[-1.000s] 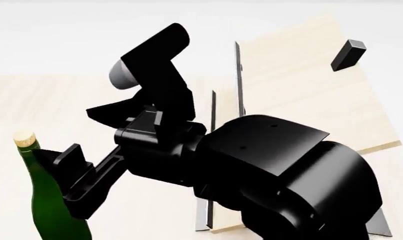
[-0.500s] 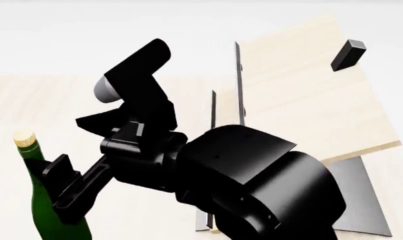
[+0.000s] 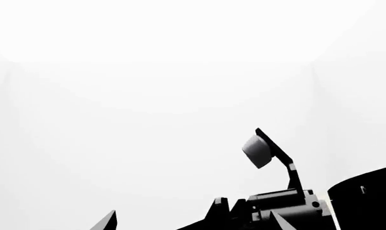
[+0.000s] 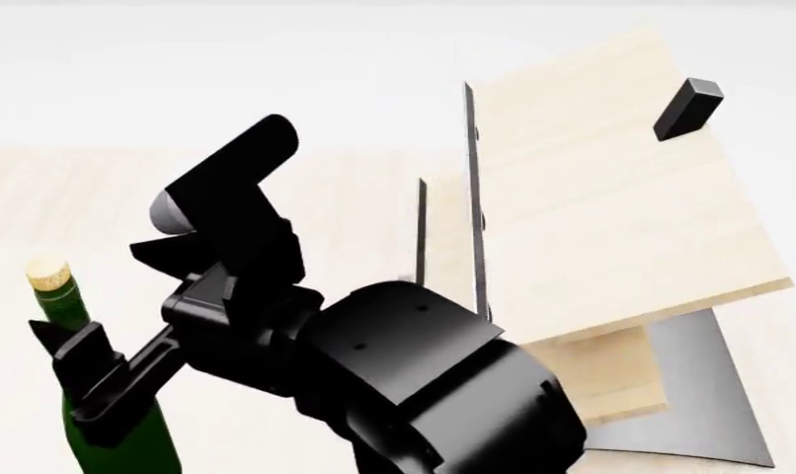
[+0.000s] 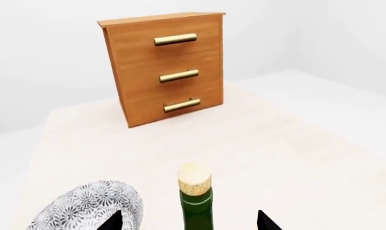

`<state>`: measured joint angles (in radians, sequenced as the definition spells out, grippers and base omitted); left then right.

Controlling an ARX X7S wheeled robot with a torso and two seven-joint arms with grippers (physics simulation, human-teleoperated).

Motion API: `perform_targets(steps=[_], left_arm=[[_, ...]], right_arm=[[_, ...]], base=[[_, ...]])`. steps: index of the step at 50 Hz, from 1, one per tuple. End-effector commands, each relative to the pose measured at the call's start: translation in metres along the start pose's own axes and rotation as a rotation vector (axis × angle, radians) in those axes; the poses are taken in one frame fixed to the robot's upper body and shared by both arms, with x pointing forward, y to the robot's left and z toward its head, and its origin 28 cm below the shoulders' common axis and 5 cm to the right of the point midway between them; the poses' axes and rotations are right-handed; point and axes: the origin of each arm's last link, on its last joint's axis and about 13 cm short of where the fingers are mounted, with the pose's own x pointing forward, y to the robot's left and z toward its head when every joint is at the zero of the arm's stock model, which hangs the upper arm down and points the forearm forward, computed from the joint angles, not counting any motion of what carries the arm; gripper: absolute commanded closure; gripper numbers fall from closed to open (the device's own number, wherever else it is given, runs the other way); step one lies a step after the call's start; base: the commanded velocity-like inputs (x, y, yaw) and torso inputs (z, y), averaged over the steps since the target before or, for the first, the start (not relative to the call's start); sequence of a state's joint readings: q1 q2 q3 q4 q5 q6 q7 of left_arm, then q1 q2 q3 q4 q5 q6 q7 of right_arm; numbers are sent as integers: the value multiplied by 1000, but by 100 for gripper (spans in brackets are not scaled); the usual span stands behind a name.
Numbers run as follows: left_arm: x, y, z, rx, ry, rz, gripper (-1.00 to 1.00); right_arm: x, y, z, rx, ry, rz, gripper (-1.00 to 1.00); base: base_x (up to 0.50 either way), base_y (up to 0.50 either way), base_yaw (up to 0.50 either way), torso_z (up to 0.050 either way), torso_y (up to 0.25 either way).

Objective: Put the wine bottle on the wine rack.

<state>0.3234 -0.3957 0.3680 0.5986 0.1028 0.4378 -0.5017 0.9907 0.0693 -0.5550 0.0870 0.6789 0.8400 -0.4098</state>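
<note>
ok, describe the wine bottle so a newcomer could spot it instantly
On the pale wooden tabletop, in front of the orange-brown cabinet, stands the wine bottle, just ahead of the right gripper fingertips. Beside it lies a patterned grey-white dish; only the bottle is upright, dark green glass with a pale cork.

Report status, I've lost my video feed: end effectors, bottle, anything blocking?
Right end effector open, approaching the bottle neck, no grip yet. Left end effector idle, state unclear. Bottle upright, off the rack. Patterned bowl close beside.
</note>
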Motion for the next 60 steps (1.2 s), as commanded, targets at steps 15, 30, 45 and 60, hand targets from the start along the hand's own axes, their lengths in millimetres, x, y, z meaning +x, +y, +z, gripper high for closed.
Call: perform_targets(steps=[15, 30, 45, 60], left_arm=[[0, 0, -1, -5, 0, -3, -100], [0, 0, 0, -9, -1, -2, -100], [0, 0, 0, -11, -3, -2, -100], [0, 0, 0, -12, -3, -2, -100]], right_arm=[[32, -5, -22, 0, 0, -10, -100], [47, -2, -16, -16, -53, -37, -100], [54, -3, -20, 12, -100, -50, -100], [58, -1, -28, 23, -70, -42, -100]], base=[[0, 0, 0, 0, 0], [0, 0, 0, 0, 0], [0, 0, 0, 0, 0], [0, 0, 0, 0, 0]])
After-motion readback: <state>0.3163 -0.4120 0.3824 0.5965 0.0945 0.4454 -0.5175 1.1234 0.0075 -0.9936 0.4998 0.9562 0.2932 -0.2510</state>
